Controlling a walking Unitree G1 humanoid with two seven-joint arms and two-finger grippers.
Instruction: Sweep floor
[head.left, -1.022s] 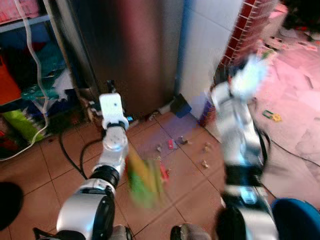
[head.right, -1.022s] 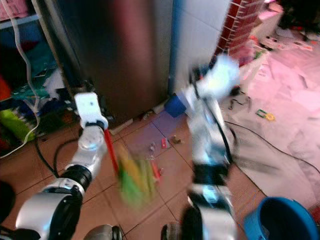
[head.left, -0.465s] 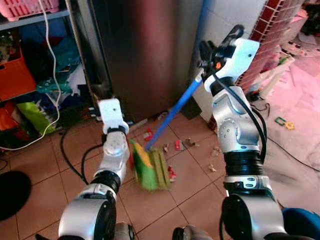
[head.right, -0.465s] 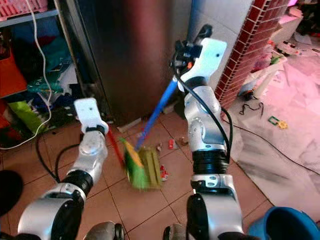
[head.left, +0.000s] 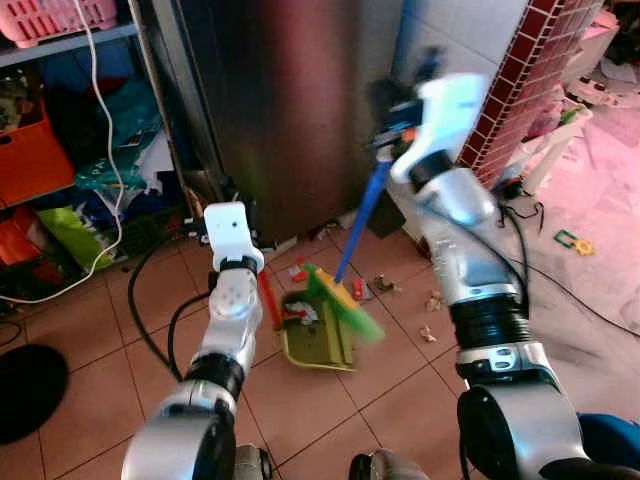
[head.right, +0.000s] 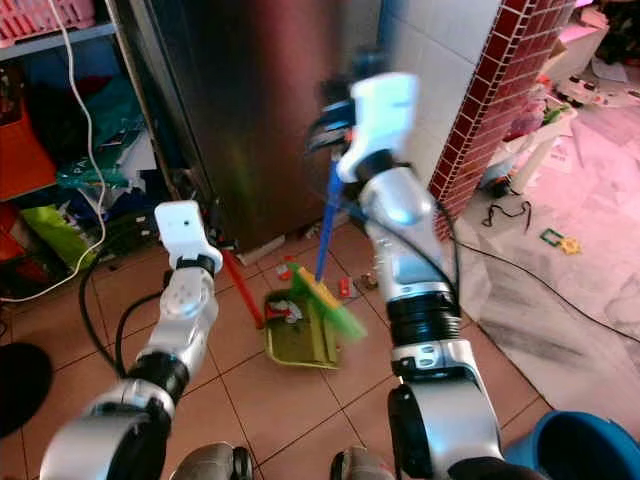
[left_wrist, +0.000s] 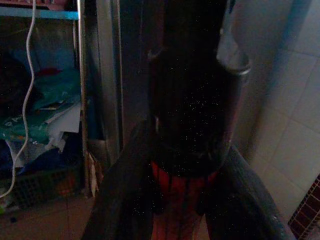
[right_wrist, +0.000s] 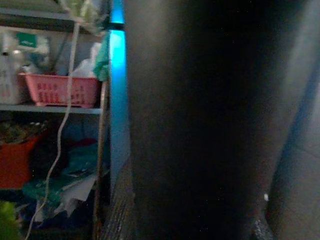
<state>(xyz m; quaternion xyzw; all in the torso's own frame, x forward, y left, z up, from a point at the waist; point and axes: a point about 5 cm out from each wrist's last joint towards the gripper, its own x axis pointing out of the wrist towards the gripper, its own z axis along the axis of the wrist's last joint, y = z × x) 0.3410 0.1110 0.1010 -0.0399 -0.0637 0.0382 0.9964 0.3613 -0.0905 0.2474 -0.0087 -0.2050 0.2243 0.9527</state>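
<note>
Since before, the broom (head.left: 345, 305) swept toward the dustpan's back right; right pincer (head.left: 392, 100) clamped its handle, left pincer (left_wrist: 185, 200) the dustpan's.

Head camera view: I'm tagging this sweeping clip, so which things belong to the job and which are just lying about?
Job:
broom
dustpan
floor scraps
left gripper
right gripper

Lying about:
pink basket
white cord
blue bucket
yellow toy
</note>
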